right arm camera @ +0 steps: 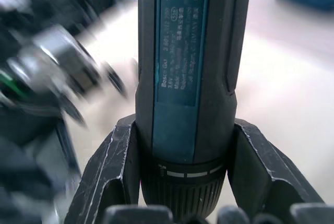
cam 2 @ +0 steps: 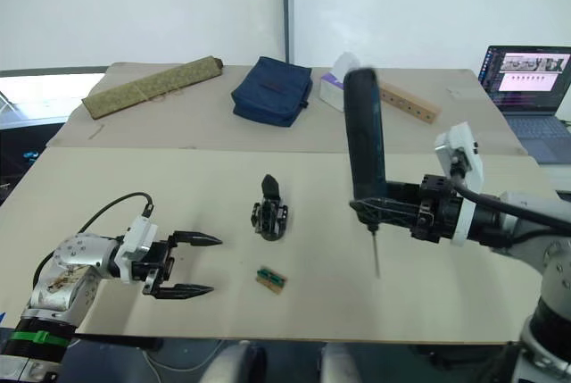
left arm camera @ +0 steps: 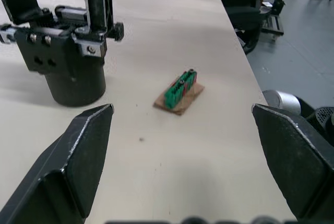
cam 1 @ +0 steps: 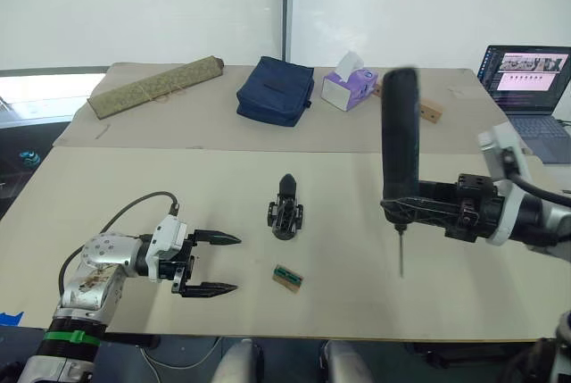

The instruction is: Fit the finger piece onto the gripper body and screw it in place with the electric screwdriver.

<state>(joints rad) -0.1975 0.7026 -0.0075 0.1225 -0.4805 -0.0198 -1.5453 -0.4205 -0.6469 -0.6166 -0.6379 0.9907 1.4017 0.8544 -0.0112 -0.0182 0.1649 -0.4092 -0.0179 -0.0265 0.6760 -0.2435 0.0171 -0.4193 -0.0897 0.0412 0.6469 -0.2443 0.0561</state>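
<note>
The gripper body (cam 1: 285, 219), a small black blocky assembly, stands at the middle of the table. The pointed black finger piece (cam 1: 286, 187) rises upright from its top, touching it. To its right my right gripper (cam 1: 403, 210) is shut on the electric screwdriver (cam 1: 401, 133), held upright above the table with the thin bit (cam 1: 401, 258) pointing down. The right wrist view shows both fingers (right arm camera: 112, 166) pressed against the screwdriver's barrel (right arm camera: 190, 51). My left gripper (cam 1: 214, 264) is open just above the table, left of the body and apart from it.
A small green-topped tan block (cam 1: 287, 278) lies in front of the gripper body, near the front table edge. At the back are a rolled mat (cam 1: 156, 86), a blue bag (cam 1: 276, 88), a tissue box (cam 1: 350, 84), a wooden strip (cam 1: 430, 110) and a laptop (cam 1: 528, 88).
</note>
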